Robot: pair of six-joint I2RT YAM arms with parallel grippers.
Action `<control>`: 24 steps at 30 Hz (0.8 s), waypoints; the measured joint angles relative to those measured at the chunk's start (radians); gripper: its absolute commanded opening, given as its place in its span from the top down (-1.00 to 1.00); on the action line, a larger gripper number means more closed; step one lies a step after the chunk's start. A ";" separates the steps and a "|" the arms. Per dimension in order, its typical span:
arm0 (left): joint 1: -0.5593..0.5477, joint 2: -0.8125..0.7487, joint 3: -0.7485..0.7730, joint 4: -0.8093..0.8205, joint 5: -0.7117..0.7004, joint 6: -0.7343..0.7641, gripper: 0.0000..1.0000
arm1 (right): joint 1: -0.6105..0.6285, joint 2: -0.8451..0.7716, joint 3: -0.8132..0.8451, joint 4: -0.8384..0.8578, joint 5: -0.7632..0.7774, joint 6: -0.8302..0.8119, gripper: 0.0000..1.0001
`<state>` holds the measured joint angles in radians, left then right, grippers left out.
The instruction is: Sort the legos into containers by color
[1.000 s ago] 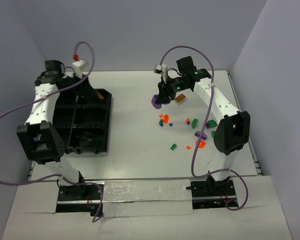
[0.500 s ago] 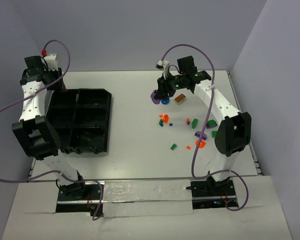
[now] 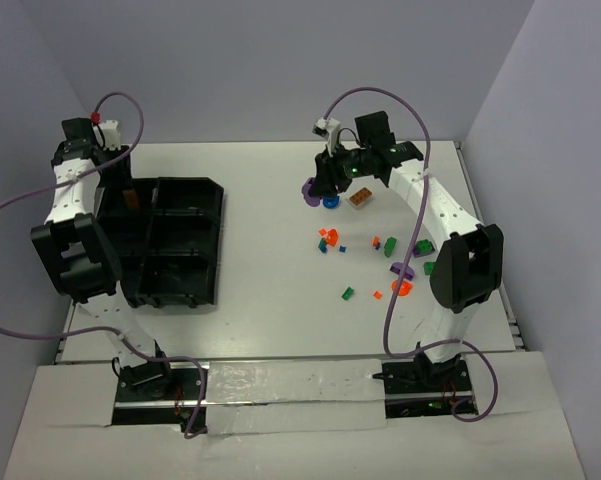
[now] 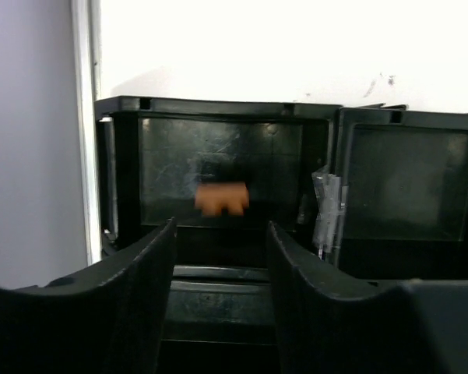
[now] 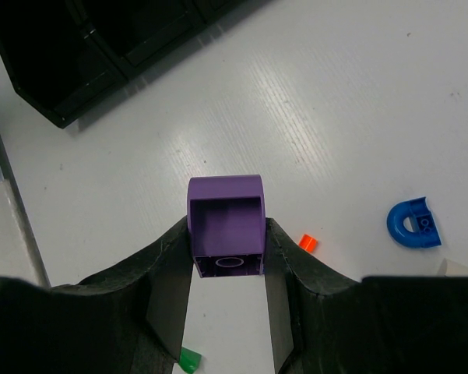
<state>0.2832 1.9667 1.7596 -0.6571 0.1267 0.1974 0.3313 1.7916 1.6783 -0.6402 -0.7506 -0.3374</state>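
Note:
The black tray (image 3: 218, 215) stands at the left. My left gripper (image 3: 118, 178) hangs open over its far-left compartment, where an orange-brown brick (image 3: 132, 198) lies. In the left wrist view that brick (image 4: 222, 198) shows blurred in the compartment ahead of the open, empty gripper (image 4: 220, 238). My right gripper (image 3: 320, 190) is shut on a purple rounded piece (image 3: 309, 193), held above the table; the right wrist view shows the piece (image 5: 226, 226) clamped between the fingers. Loose legos, such as an orange one (image 3: 326, 238) and a green one (image 3: 391, 246), lie on the right half.
A blue arch (image 3: 330, 202) and a brown brick (image 3: 360, 197) lie just beside my right gripper. The right wrist view shows the arch (image 5: 413, 224), a small orange piece (image 5: 308, 242), a green piece (image 5: 189, 360) and the tray's corner (image 5: 54, 54). Walls close in on both sides.
My left arm swung from the tray's far-right compartment to its far-left corner, and the orange-brown brick now lies in that compartment. My right gripper shifted slightly with the purple piece.

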 measured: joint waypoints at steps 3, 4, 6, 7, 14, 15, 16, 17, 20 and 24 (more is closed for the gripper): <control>0.000 0.001 0.008 -0.005 0.021 0.003 -0.34 | 0.000 0.000 0.000 0.009 -0.001 0.008 1.00; 0.000 0.001 0.010 -0.005 0.028 0.001 -0.35 | 0.000 0.000 0.000 0.013 -0.002 0.010 1.00; 0.000 0.001 0.016 -0.008 0.039 0.001 -0.36 | 0.000 0.000 0.000 0.022 -0.003 0.016 1.00; 0.000 0.001 0.019 -0.011 0.046 0.001 -0.36 | 0.002 0.000 0.000 0.026 -0.004 0.021 1.00; 0.007 -0.101 -0.085 0.040 0.344 0.025 -0.41 | 0.010 0.000 -0.003 0.118 -0.059 0.081 1.00; 0.007 -0.135 -0.110 0.040 0.418 0.027 -0.42 | 0.014 0.000 -0.003 0.140 -0.072 0.097 1.00; 0.003 -0.166 -0.123 0.040 0.491 0.028 -0.42 | 0.019 0.000 -0.005 0.168 -0.086 0.119 1.00; -0.004 -0.189 -0.127 0.040 0.555 0.029 -0.42 | 0.025 0.000 -0.008 0.201 -0.099 0.143 1.00; -0.044 -0.250 -0.138 0.050 0.722 0.026 -0.43 | 0.050 0.000 -0.031 0.325 -0.133 0.246 1.00; -0.125 -0.318 -0.240 0.151 0.893 -0.067 -0.43 | 0.091 0.010 -0.055 0.524 -0.191 0.430 1.00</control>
<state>0.1580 1.6485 1.5198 -0.5063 1.0195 0.1305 0.4218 1.8014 1.6232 -0.1163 -0.9413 0.0922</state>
